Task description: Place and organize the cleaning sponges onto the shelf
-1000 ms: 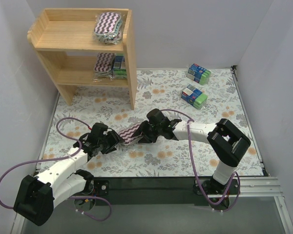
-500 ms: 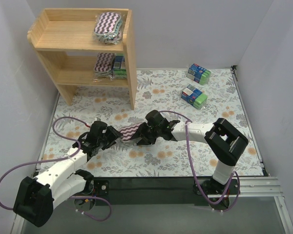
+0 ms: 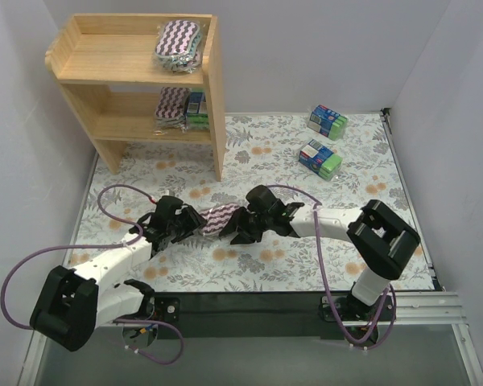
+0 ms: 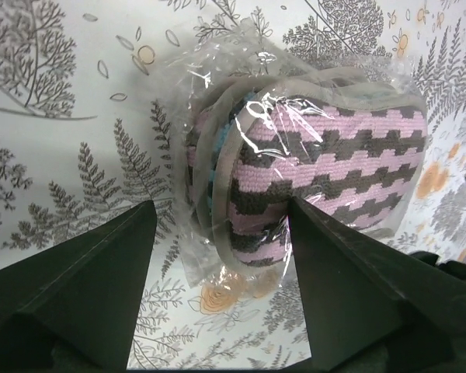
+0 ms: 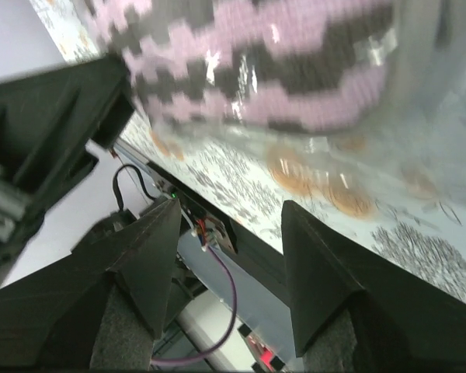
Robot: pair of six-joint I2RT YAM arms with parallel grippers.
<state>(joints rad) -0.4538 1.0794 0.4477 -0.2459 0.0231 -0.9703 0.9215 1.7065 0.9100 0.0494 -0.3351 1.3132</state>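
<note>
A purple-and-white zigzag sponge [image 3: 218,217] in clear wrap sits tilted on the floral mat between my two grippers. My left gripper [image 3: 195,223] is open; in the left wrist view [image 4: 221,203] the sponge's [image 4: 318,179] near end reaches between the fingertips, close to the right finger [image 4: 349,287]. My right gripper [image 3: 235,227] is open at the sponge's other end. In the right wrist view [image 5: 231,206] the sponge [image 5: 279,70] lies just beyond the fingertips. The wooden shelf [image 3: 213,96] stands at the far left. It holds one purple sponge on top [image 3: 178,38], and another purple sponge [image 3: 171,103] and a blue-green pack [image 3: 196,108] on the lower tier.
Two blue-green packs [image 3: 328,121] [image 3: 320,158] lie on the mat at the far right. White walls close in both sides. Purple cables loop from both arms. A black strip [image 3: 249,301] runs along the near table edge.
My left gripper has moved forward and right to the sponge's end. My right gripper has shifted slightly right. The sponge has stayed between them.
</note>
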